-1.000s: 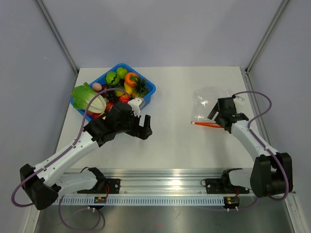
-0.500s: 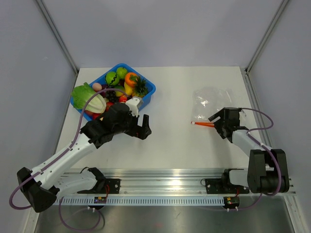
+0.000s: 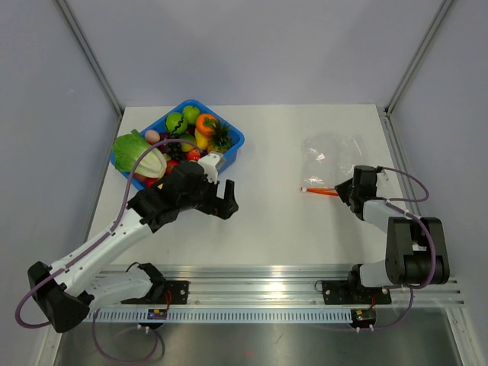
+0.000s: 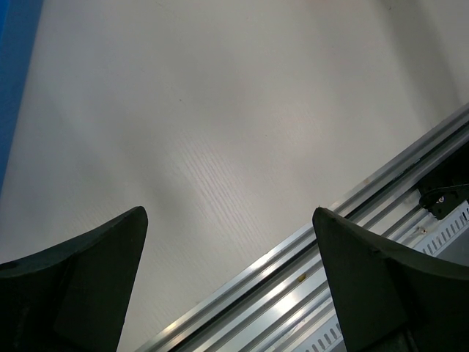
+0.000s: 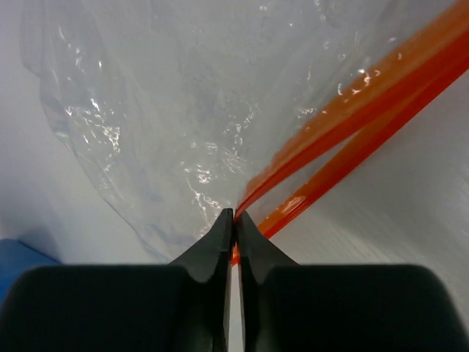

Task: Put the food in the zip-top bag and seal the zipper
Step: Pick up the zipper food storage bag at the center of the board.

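The food (image 3: 187, 137), small toy fruits and vegetables with a green lettuce (image 3: 136, 151), lies heaped in a blue bin. The clear zip-top bag (image 3: 332, 156) lies flat at the right, its red-orange zipper (image 3: 320, 191) along the near edge. My right gripper (image 3: 348, 191) sits low at the zipper's right end. In the right wrist view the right gripper (image 5: 234, 214) is shut on one orange lip of the zipper (image 5: 352, 117), and the crinkly bag (image 5: 183, 110) spreads beyond. My left gripper (image 3: 227, 200) hovers open over bare table beside the bin, and the left wrist view shows nothing inside the gripper (image 4: 229, 220).
The blue bin (image 3: 232, 141) stands at the back left, and its edge (image 4: 15, 59) shows in the left wrist view. An aluminium rail (image 3: 252, 278) runs along the near table edge. Grey walls close the sides and back.
My right gripper has come down toward the near side of the bag and closed on the zipper's end. The left arm has hardly moved and stays open.
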### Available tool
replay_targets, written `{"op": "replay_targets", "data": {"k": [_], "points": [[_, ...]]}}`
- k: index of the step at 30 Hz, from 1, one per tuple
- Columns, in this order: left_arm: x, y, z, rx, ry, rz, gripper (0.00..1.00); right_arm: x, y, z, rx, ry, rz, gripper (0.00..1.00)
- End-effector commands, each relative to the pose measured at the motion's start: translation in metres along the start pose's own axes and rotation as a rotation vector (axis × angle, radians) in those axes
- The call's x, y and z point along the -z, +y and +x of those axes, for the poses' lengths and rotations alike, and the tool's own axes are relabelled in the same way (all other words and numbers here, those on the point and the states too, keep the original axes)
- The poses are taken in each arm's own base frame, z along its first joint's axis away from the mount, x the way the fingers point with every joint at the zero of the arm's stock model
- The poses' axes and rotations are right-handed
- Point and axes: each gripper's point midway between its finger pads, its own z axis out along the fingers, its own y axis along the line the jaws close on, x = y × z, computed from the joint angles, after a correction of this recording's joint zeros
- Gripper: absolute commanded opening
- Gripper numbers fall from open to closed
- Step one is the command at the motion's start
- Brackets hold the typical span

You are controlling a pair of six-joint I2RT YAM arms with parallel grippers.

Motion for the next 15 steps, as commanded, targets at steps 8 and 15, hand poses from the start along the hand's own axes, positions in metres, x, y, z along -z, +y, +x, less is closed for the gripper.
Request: {"op": "replay_targets", "data": {"k": [8, 15], "points": [[-0.003, 0.008, -0.02, 0.043, -0.178, -0.037, 0.99, 0.029, 0.07, -0.016, -0.203, 0.036, -0.249, 0.0], [-0.04, -0.042, -0.035, 0.214, -0.178, 0.21, 0.97, 0.072, 0.113, -0.024, -0.441, 0.126, -0.376, 0.0]]}}
